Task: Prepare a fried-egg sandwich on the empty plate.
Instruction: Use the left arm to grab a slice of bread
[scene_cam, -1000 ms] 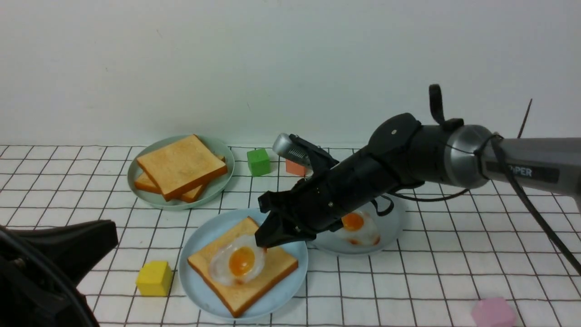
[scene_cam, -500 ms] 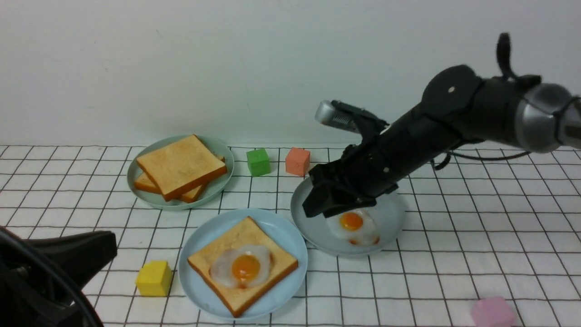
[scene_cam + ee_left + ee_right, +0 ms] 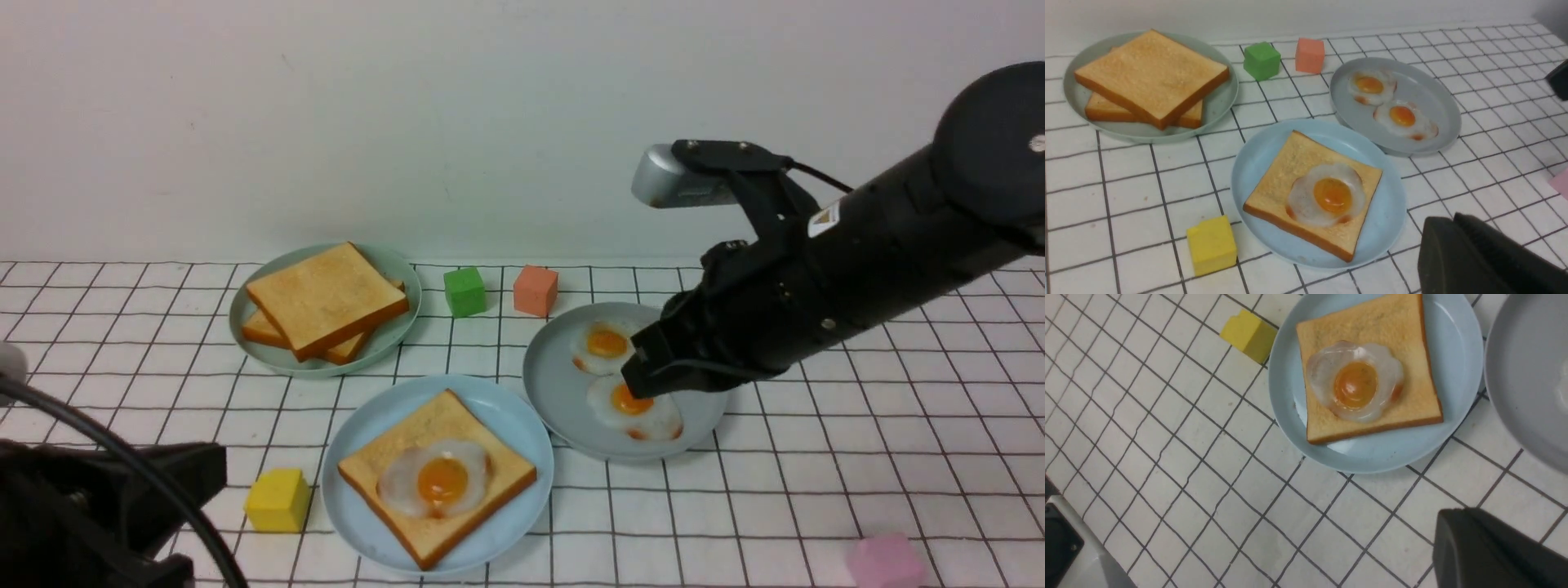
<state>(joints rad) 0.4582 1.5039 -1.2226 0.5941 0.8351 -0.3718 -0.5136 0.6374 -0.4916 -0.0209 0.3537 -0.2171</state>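
The right arm slants down from the right, its right claw (image 3: 647, 380) pinched closed and empty. The left claw (image 3: 200, 478) is raised, closed.

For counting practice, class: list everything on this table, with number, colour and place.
sky-blue plate: 1, blue, front middle
pale green plate: 1, green, back left
grey-blue plate: 1, grey, middle right
toast slices: 3, golden, two on pale green plate, one on sky-blue plate
fried eggs: 3, white and orange, one on toast, two on grey-blue plate
cubes: 4, green cube, orange cube at back; yellow cube, pink cube in front
right gripper: 1, black, above grey-blue plate
left gripper: 1, black, front left
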